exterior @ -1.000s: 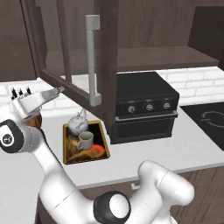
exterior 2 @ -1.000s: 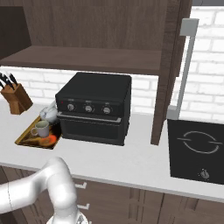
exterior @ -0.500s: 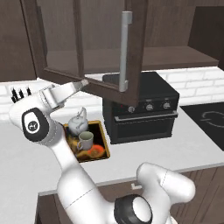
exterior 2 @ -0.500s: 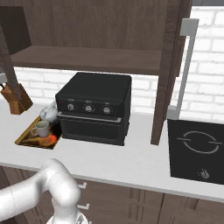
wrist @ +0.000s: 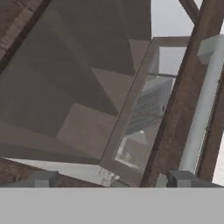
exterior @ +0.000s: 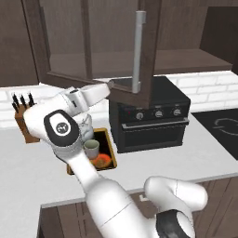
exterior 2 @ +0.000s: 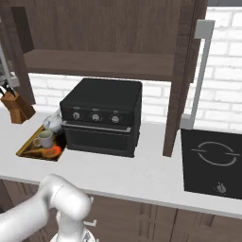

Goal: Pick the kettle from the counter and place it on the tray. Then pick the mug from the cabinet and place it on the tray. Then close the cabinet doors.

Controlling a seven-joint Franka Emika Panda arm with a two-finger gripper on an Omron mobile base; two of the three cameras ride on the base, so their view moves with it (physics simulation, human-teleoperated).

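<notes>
Arm reaches up-right to the cabinet door (exterior: 116, 51), jaws wide open, holding nothing

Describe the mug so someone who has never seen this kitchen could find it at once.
Start at the black countertop oven on the pale counter. Just to its left lies a yellow-rimmed tray with a dark swirl pattern. The mug stands on it: a small pale cylinder with a side handle, nearer the counter's front edge than the rounder silvery kettle with its arched handle.
</notes>
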